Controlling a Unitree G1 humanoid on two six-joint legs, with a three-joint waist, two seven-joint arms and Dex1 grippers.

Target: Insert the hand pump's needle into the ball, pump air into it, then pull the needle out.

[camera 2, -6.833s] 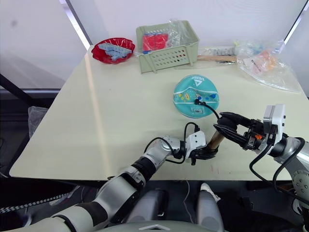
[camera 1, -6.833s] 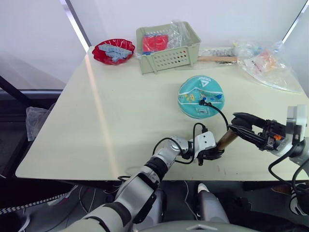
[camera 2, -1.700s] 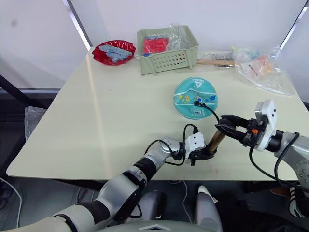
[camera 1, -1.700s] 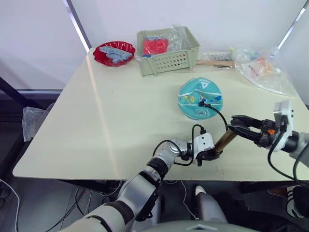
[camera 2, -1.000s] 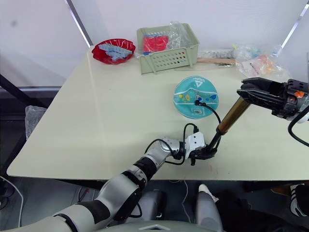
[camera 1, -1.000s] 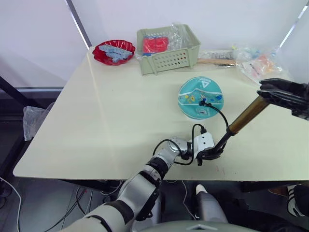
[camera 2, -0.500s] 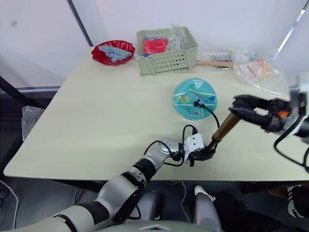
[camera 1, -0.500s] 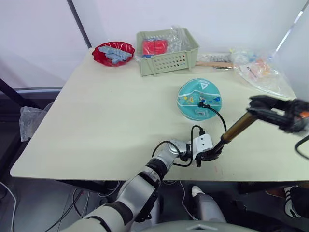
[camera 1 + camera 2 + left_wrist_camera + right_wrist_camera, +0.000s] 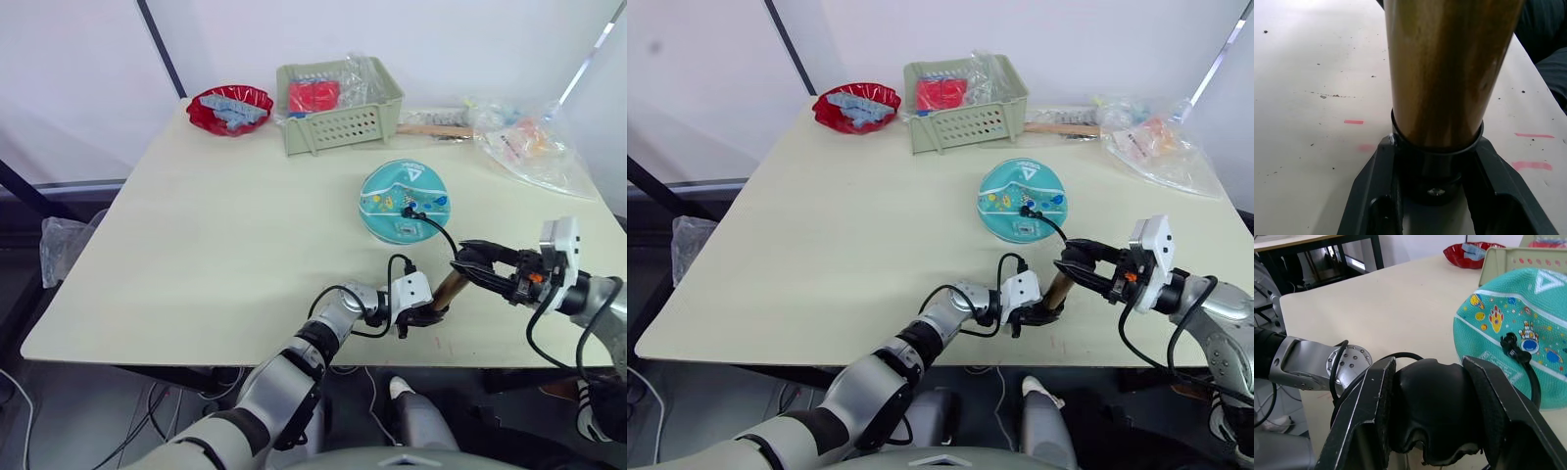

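The teal ball point(image 9: 407, 201) lies right of the table's middle. A black hose point(image 9: 441, 230) curls from a black fitting point(image 9: 1512, 343) on top of the ball down to the hand pump point(image 9: 448, 287). The needle is hidden at that fitting. The bronze pump stands tilted near the front edge. My left gripper point(image 9: 427, 315) is shut on its black base cap point(image 9: 1435, 176). My right gripper point(image 9: 470, 265) is shut on the black handle point(image 9: 1432, 416), which sits low, with little of the bronze barrel showing between the two grippers.
A green basket point(image 9: 338, 113) with red packets and a red bowl point(image 9: 231, 106) stand at the back. Plastic bags point(image 9: 534, 142) lie at the back right. The table's front edge point(image 9: 460, 352) runs just in front of the pump base.
The right gripper has pushed the handle down from its raised position a second ago, shortening the pump. The left gripper, the base and the ball have stayed put.
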